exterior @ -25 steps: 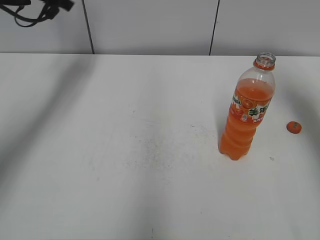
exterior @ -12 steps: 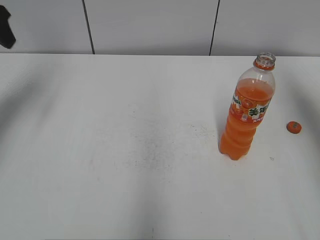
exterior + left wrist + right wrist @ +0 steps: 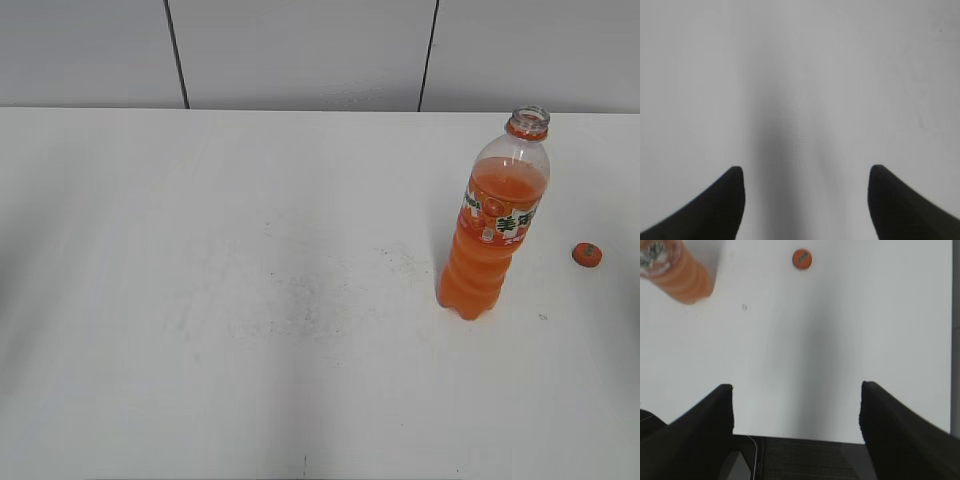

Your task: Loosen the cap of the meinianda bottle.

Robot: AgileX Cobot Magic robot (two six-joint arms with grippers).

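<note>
The meinianda bottle (image 3: 494, 240) stands upright on the right of the white table, its mouth bare and uncapped. Its base shows at the top left of the right wrist view (image 3: 682, 272). The orange cap (image 3: 587, 254) lies on the table to the bottle's right, apart from it; it also shows in the right wrist view (image 3: 802, 259). Neither gripper shows in the exterior view. My left gripper (image 3: 805, 172) is open and empty over bare table. My right gripper (image 3: 796, 390) is open and empty above the table's near edge, well back from the cap.
The white table (image 3: 250, 300) has faint grey scuffs near its middle. A grey panelled wall (image 3: 300, 50) runs along the far edge. A dark floor (image 3: 805, 460) lies beyond the table's edge in the right wrist view.
The dark arm part at the top left of the exterior view has drawn away leftward and left the frame. The bottle and the cap have stayed put.
</note>
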